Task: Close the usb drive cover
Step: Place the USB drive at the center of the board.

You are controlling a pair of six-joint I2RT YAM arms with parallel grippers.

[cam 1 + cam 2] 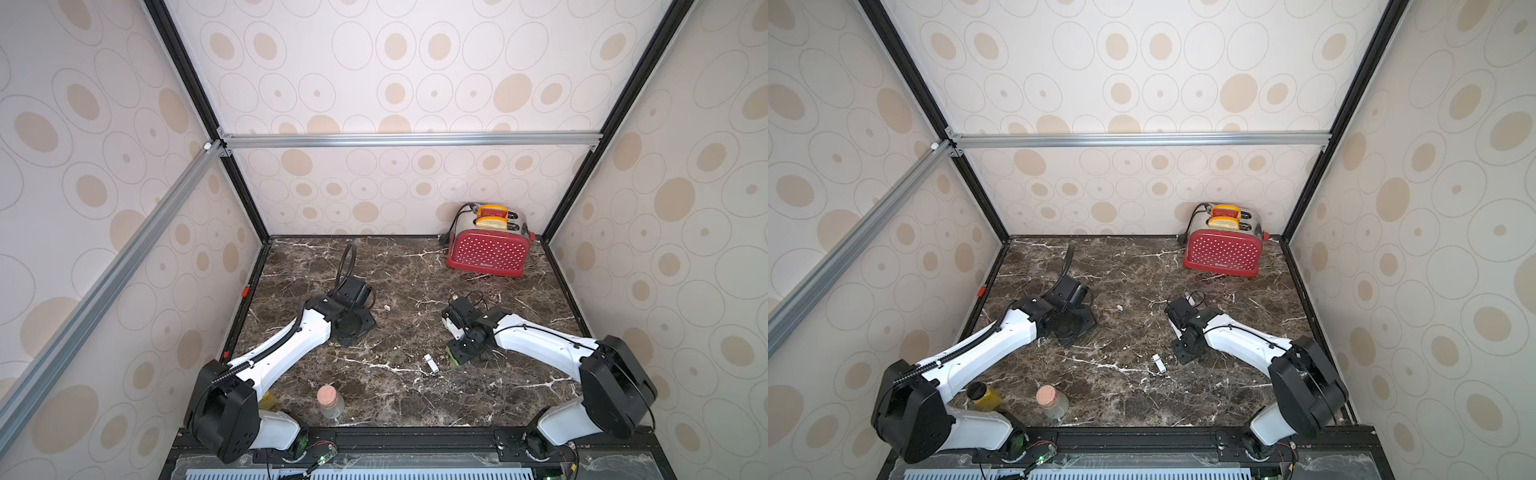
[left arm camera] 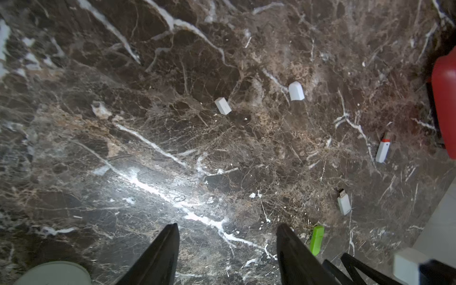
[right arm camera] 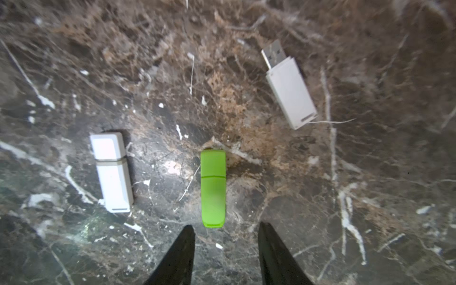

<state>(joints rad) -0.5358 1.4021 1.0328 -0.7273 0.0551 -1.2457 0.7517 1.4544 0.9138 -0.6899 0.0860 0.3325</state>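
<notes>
We find the capping job partly done on the marble table (image 1: 399,399). The green USB drive (image 3: 213,187) lies flat with its cover pushed fully home, only a thin seam showing. It sits just ahead of the right gripper (image 3: 226,225), whose jaws stand apart and hold nothing. In both top views that gripper hangs at about four o'clock from the table's centre. Beside the green drive, apart from it and roughly parallel, lies a capped white drive (image 3: 112,172). We judge these two finished.

As we read it, two drives are left. The open white drive (image 1: 431,365), at about three o'clock from the centre, shows its metal plug bare. A red-and-white drive (image 2: 382,149) nearer the toaster (image 1: 489,252) seems uncovered too, though it is small in the left wrist view. A small loose cap (image 2: 222,106) and a larger loose cap (image 2: 296,91) lie near each other, neither touching a drive. In both top views only one white cap is plain, at eleven o'clock close to centre. The left gripper (image 2: 226,227) hovers at nine o'clock, jaws parted and empty.

The toaster, at one o'clock by the back wall, carries pale lettering along its lower edge, which we cannot read with confidence. We see no legible writing on any drive or cap.
</notes>
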